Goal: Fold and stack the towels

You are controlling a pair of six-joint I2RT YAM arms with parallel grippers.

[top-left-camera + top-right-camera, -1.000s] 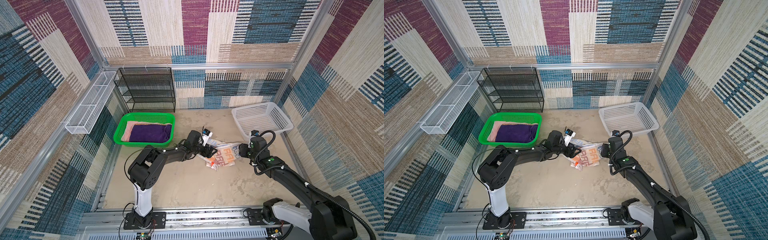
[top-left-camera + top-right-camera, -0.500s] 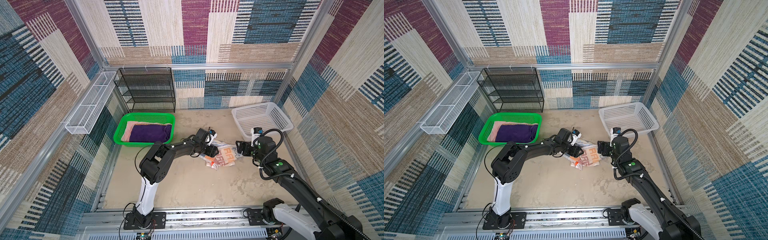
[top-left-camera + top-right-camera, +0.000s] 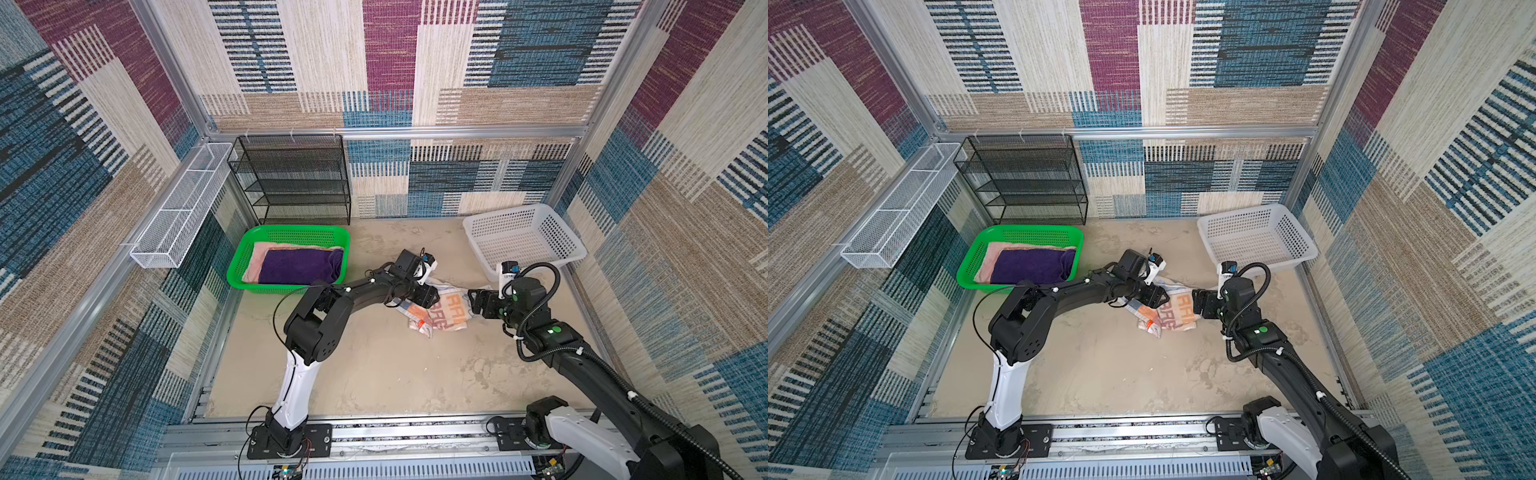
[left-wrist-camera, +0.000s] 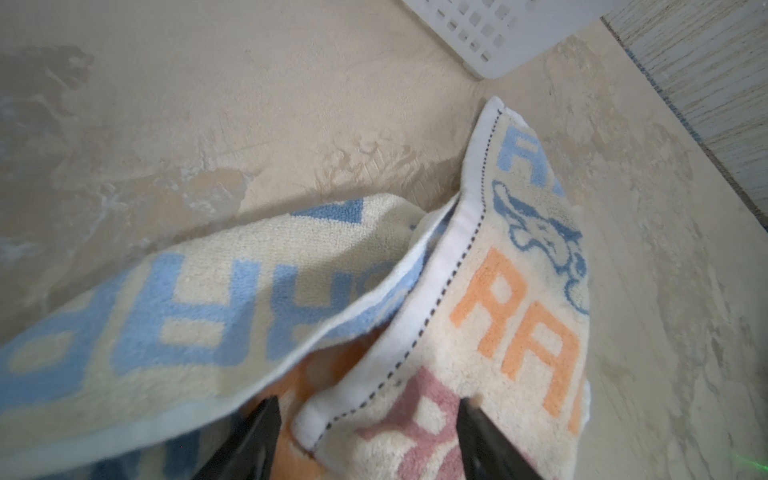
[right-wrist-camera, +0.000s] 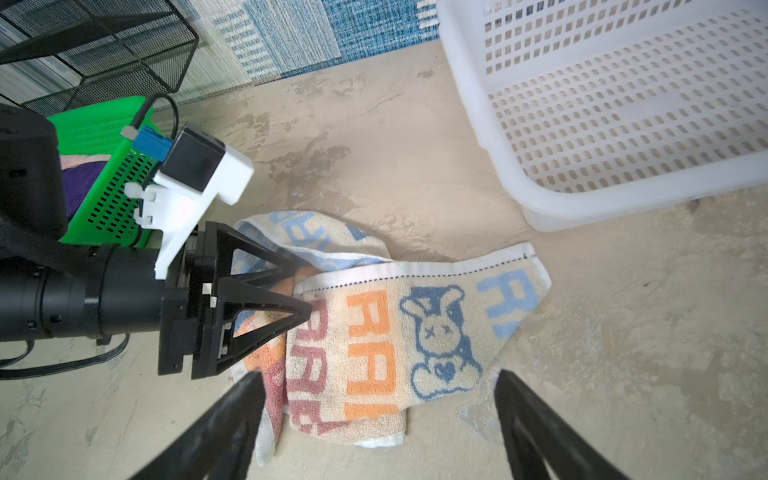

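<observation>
A cream towel (image 3: 446, 312) (image 3: 1177, 312) with big orange, blue and dusty-red letters and a blue rabbit lies crumpled and partly folded over on the floor (image 3: 374, 365). My left gripper (image 3: 428, 297) (image 4: 370, 405) is open at its left edge, its fingers either side of a white stitched hem corner (image 4: 328, 415). My right gripper (image 3: 478, 303) (image 5: 378, 376) hangs open over the towel's right end, holding nothing. The right wrist view shows the left gripper (image 5: 301, 289) from the side. A purple towel (image 3: 299, 266) lies folded on a pink towel (image 3: 258, 259) in the green basket (image 3: 291, 230).
A white plastic basket (image 3: 561, 245) (image 5: 623, 195) stands at the back right, close to the towel. A black wire rack (image 3: 291, 178) is against the back wall. A white wire shelf (image 3: 178, 208) hangs on the left wall.
My right gripper has opened wider and drawn back slightly from the towel's right end. My left gripper has slid to the right onto the towel's left edge.
</observation>
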